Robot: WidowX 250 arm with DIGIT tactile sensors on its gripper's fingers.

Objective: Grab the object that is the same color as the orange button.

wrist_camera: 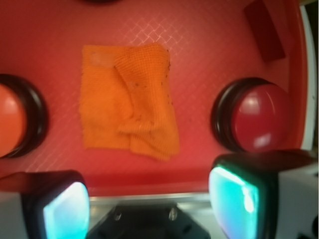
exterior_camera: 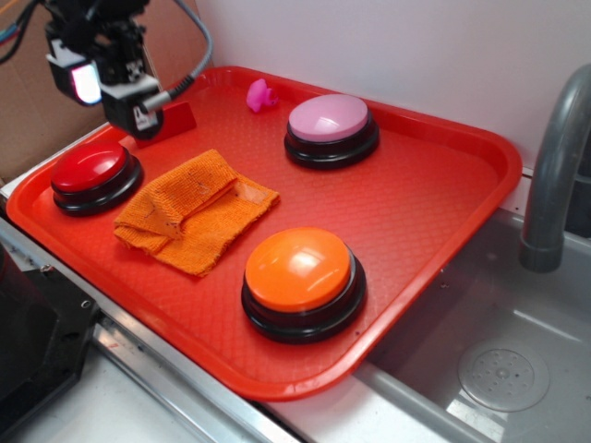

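Note:
An orange knitted cloth point(exterior_camera: 194, 212) lies crumpled and folded on the red tray point(exterior_camera: 434, 203), between the red button and the orange button point(exterior_camera: 300, 268), a glossy dome on a black base near the tray's front. My gripper point(exterior_camera: 111, 92) hangs high over the tray's front-left side, between the red and orange buttons, well above the cloth. In the wrist view the cloth point(wrist_camera: 129, 104) sits ahead of the gripper point(wrist_camera: 149, 199), whose two glowing fingers stand wide apart with nothing between them. The orange button point(wrist_camera: 10, 119) shows at the left edge.
A red button point(exterior_camera: 90, 171) sits at the tray's left, a pink button point(exterior_camera: 330, 118) at the back. A small red block point(exterior_camera: 180, 120) and a pink toy point(exterior_camera: 261, 94) lie near the back rim. A grey faucet point(exterior_camera: 554, 166) and sink point(exterior_camera: 503, 369) are to the right.

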